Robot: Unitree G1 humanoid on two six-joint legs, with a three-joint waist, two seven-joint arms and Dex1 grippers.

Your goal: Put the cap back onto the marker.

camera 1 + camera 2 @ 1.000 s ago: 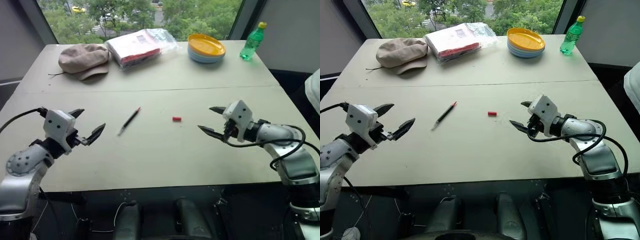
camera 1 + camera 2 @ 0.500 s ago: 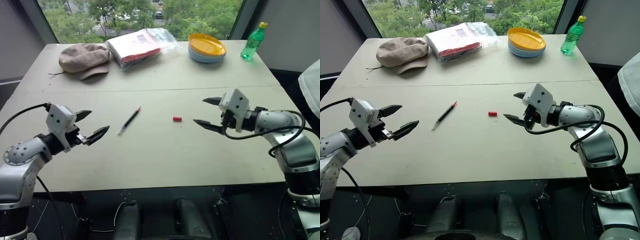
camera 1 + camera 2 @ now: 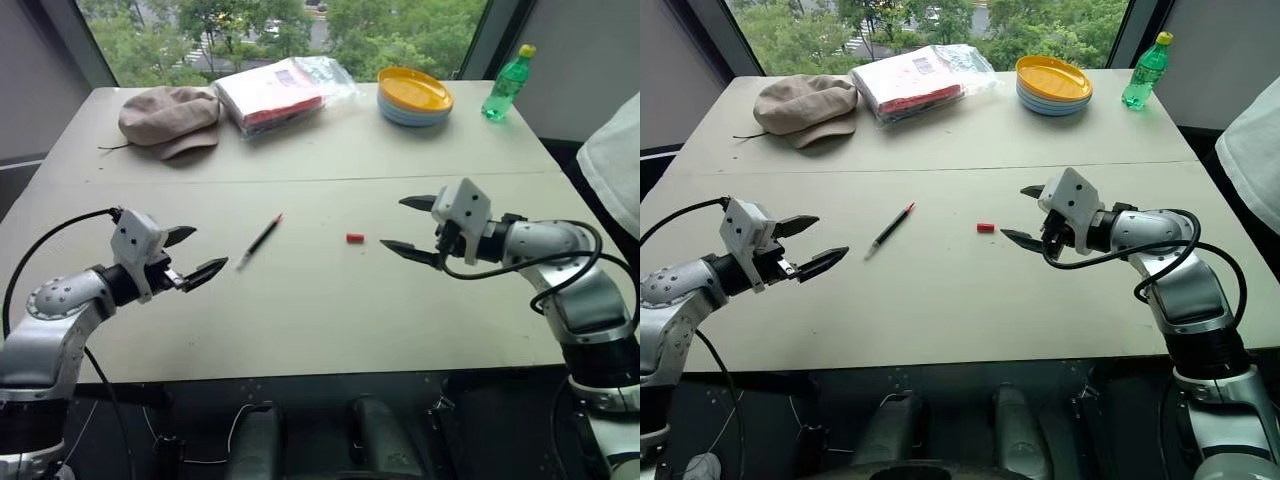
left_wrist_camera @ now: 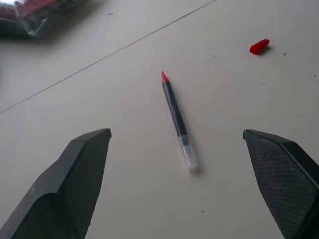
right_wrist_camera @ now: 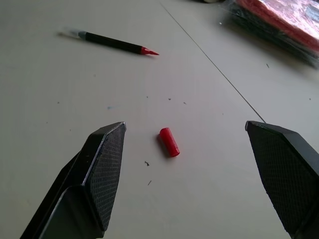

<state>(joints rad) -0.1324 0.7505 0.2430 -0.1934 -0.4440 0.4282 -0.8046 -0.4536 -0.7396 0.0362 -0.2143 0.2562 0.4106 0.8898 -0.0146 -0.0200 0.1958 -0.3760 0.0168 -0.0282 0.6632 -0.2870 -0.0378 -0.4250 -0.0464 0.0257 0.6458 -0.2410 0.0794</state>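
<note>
The marker [image 3: 260, 241], a thin black stick with a red tip, lies uncapped on the table [image 3: 330, 300] left of centre. Its small red cap [image 3: 354, 238] rests apart from it near the middle. My left gripper [image 3: 190, 254] hovers open a short way left of the marker, which lies between its fingers in the left wrist view [image 4: 178, 119]. Just right of the cap, my right gripper [image 3: 408, 226] stands open above the table. The right wrist view shows the cap [image 5: 169, 141] lying between its fingers, with the marker [image 5: 112, 42] beyond.
Along the far edge sit a beige cap hat [image 3: 168, 118], a plastic-wrapped red and white packet [image 3: 280, 91], a stack of plates with a yellow one on top [image 3: 413, 96] and a green bottle [image 3: 505, 83]. A person's white sleeve [image 3: 615, 160] shows at the right edge.
My left gripper has moved right toward the marker. My right gripper has moved left and slightly up toward the cap. Marker and cap lie where they were.
</note>
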